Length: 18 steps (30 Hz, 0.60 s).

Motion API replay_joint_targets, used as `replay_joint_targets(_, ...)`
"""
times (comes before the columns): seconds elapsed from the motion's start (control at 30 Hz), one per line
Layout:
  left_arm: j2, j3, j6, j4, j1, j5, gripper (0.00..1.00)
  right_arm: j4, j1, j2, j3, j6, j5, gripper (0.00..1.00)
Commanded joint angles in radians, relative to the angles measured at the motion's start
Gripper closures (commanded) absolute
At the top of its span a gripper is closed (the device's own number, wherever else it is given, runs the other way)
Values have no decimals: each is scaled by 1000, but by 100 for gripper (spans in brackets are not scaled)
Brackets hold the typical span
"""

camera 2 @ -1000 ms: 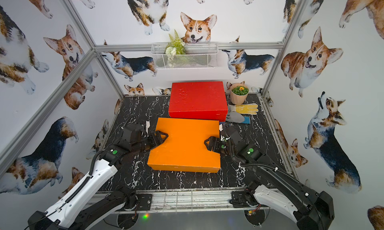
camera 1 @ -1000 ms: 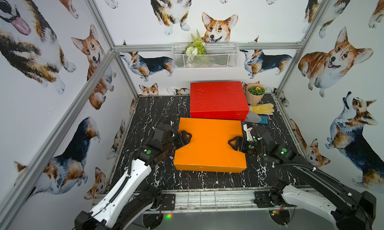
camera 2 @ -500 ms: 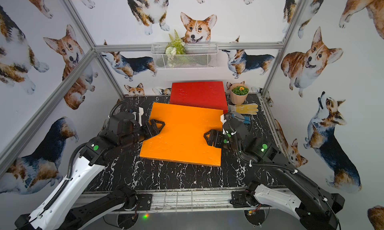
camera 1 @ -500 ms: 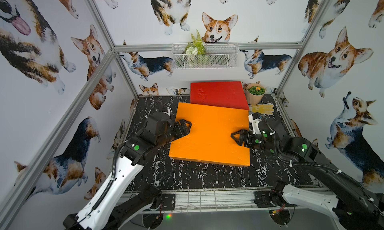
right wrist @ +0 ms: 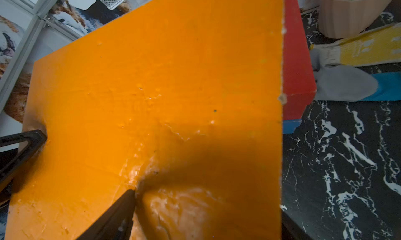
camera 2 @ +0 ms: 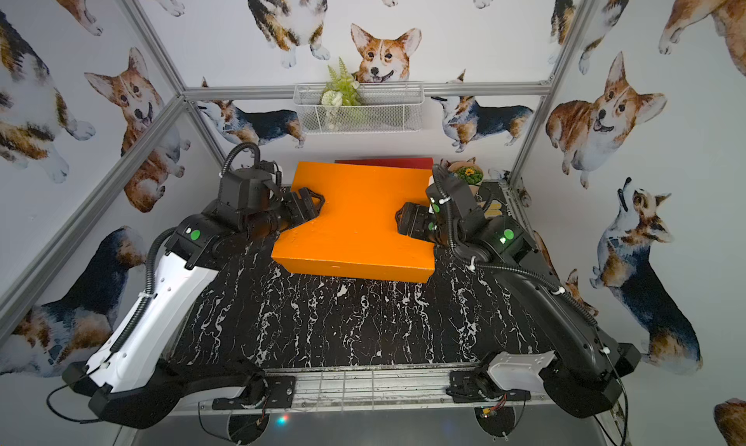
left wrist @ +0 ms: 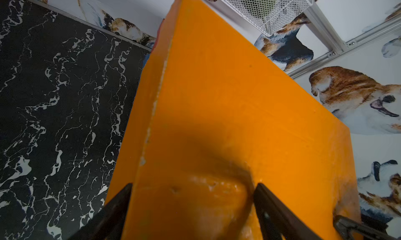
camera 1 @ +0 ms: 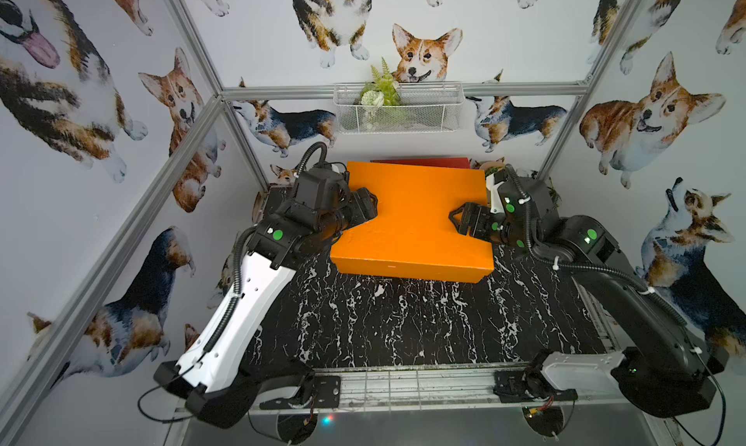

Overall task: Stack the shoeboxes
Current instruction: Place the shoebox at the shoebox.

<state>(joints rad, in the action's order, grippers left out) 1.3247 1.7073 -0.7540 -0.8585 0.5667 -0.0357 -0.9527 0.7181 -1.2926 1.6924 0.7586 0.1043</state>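
grippers hold one box from its two short ends. it is the orange shoebox [camera 1: 411, 218], a large flat rectangular lidded box painted matte orange with a slightly rough skin, and it hangs in the air above the black table with white marble veins [camera 1: 403, 323], over the back half of it. the left gripper [camera 1: 369, 206] is clamped on the left end: in the left wrist view this end sits between its two black fingers [left wrist: 117, 206], and the cardboard looks pressed in there. the right gripper [camera 1: 456, 218] grips the opposite end; in the right wrist view one black finger [right wrist: 121, 208] bites into a dent in the orange paint, the second one is almost out of the picture. behind and below the far edge lies the red shoebox [right wrist: 297, 65], the same kind of box in matte red; in both top views only a thin red strip [camera 1: 424, 161] shows past the orange lid. under the red one a corner of the blue shoebox [right wrist: 290, 126] looks out, so red lies on blue. if the orange box touches the red lid, i cannot tell. right of this pile stands a ribbed pink pot with a green plant [right wrist: 351, 17], and a yellow and grey work glove [right wrist: 368, 47] lies on the table just beside the red box.
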Motion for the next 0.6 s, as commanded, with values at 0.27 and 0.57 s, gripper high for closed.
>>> replay_joint_targets(0.27, 295, 267, -62, 210, -52, 388, 14, 157, -205, -246, 261, -47, -466, 16)
replay_joint_targets(0.57, 541, 510, -70, 147, -108, 443, 16, 56, -293, -519, 589, -64, -559, 17)
